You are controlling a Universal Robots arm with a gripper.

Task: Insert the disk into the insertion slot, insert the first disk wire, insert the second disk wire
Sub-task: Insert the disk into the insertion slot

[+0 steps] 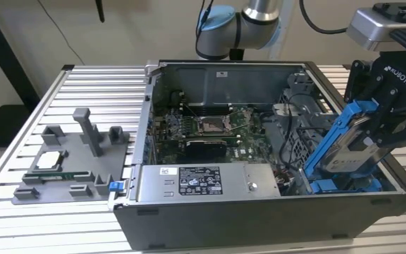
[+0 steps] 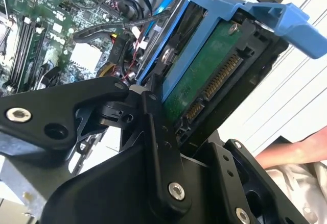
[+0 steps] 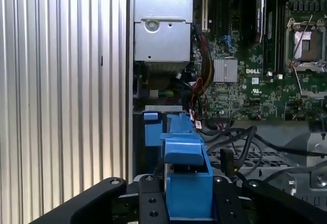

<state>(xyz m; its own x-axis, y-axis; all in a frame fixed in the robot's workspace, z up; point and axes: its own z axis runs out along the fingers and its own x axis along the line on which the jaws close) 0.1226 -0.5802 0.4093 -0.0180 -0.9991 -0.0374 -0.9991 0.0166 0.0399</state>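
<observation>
Holds the disk point(image 1: 345, 153) clamped between closed fingers point(image 2: 159, 132), at right of the exterior view; long axis steeply tilted, lower end close over the insertion slot point(image 1: 344, 186).

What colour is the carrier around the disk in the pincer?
Bright blue; the carrier around the disk shows best in the exterior view.

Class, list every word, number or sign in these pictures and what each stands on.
Sticker on the power supply: print too small to read.
Label on the disk, held by the claw: too small to read.
Lettering on the claw's body: a maker's mark, left unquoted.
White marks on the motherboard: too small to read.
</observation>
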